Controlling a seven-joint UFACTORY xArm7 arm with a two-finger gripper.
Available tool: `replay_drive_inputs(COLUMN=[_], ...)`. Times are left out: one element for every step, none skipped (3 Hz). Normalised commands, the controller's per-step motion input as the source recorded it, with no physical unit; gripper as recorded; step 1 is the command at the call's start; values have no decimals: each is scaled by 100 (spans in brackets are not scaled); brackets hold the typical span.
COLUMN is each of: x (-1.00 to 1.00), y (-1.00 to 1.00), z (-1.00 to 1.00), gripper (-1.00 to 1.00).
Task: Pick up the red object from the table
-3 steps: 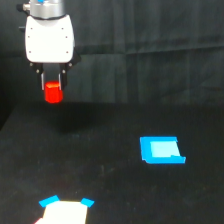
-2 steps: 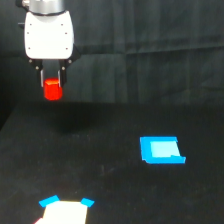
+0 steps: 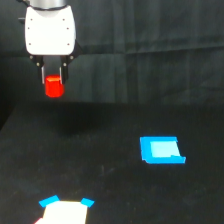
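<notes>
The red object (image 3: 54,88) is a small bright red-orange block hanging in the air at the exterior view's upper left, well above the black table (image 3: 110,190). My gripper (image 3: 53,80) points straight down from the white arm body and is shut on the block's top. Dark fingers (image 3: 44,75) flank its upper part. The block's lower half shows below the fingers.
A flat blue square piece (image 3: 161,150) lies on the table at the exterior view's right. At the bottom edge sits a white piece with blue corners (image 3: 65,209). A black curtain (image 3: 150,50) closes off the back.
The gripper and the red object have risen a little since the earlier frames. The blue and white pieces have stayed where they were.
</notes>
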Motion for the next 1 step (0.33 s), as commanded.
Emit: replay_drive_inputs(x=[11], y=[-28], z=[23], gripper=[-100])
